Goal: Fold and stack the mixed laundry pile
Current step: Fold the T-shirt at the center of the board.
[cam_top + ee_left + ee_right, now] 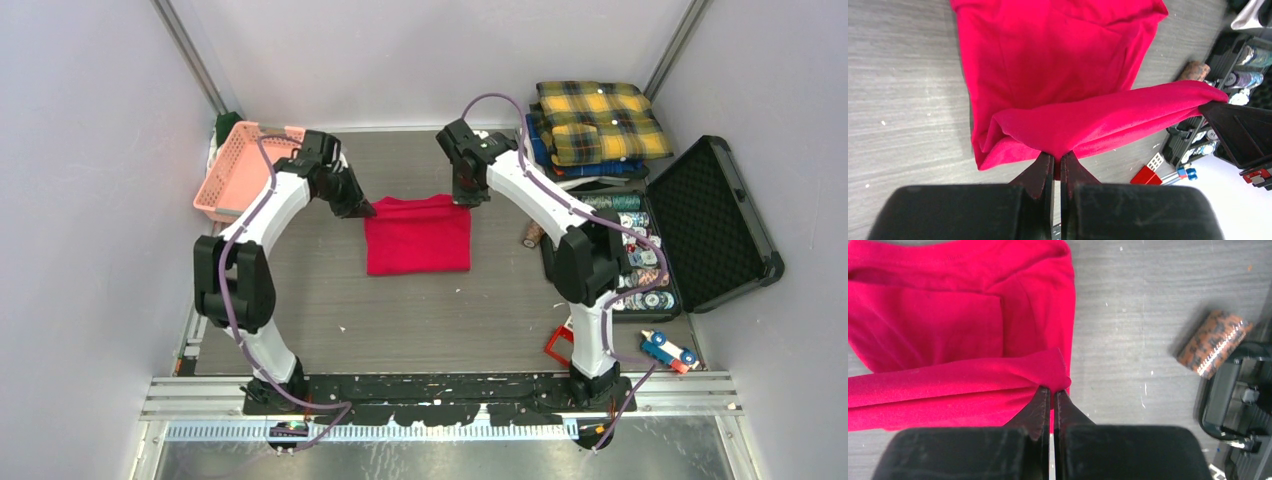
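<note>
Left arm (268,208) and right arm (530,195) reach forward, jaws clamped shut.

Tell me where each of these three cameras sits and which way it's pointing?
Top external: high behind the arms, looking down on the table; both arms show whole, left gripper and right gripper at the red T-shirt.
Left wrist: on the left arm, looking along its shut fingers, pinching a raised shirt fold.
Right wrist: on the right arm, likewise, fingers pinching that fold's other end.
Shared: both wrist views see the same lifted fold.
</note>
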`<state>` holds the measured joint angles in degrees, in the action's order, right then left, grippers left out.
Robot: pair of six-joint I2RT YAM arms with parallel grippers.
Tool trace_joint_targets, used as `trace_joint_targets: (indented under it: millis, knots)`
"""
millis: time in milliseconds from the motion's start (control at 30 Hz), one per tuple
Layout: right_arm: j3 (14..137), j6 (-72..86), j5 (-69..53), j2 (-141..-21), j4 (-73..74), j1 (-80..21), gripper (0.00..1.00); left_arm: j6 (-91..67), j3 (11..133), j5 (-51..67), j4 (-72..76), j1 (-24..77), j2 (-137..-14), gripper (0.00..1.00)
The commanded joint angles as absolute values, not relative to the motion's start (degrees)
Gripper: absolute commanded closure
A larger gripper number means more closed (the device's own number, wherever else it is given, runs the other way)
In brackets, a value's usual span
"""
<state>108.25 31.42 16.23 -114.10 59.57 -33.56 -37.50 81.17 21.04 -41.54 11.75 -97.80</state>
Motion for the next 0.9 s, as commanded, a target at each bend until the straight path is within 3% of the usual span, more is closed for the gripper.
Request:
trace_joint_targets:
  millis: [0, 333, 700, 733, 800, 833, 867]
  knots:
    - [114.69, 27.48, 18.05, -119.2, 63.21, -30.81, 0.99, -34.98, 87.1, 16.84, -42.04, 9.59, -101.4, 1.0]
    - [126.16, 26.04, 16.82, -128.45, 65.4, -28.36, 0.99, -34.98, 95.93, 16.03, -42.66, 8.58, -110.92, 1.0]
    - [130.67, 25.78, 13.42, -134.04, 62.29, -26.29, 0.99, -34.82, 100.03, 15.46, -41.16, 7.13, -118.41, 1.0]
    - [131.04, 25.68, 13.15, -134.56, 61.64, -26.14, 0.97, -34.83, 100.65, 15.31, -40.97, 6.95, -119.11, 1.0]
    - [132.48, 25.62, 12.76, -135.73, 60.73, -25.26, 0.83, -34.86, 102.84, 15.73, -41.56, 6.17, -120.91, 0.97]
    - [133.08, 25.63, 12.25, -135.93, 60.39, -24.78, 0.72, -34.88, 103.9, 15.9, -41.79, 5.99, -121.76, 0.91]
    - [133.41, 25.7, 11.63, -135.73, 60.12, -24.16, 0.62, -34.63, 105.17, 16.42, -41.95, 5.68, -122.4, 0.77]
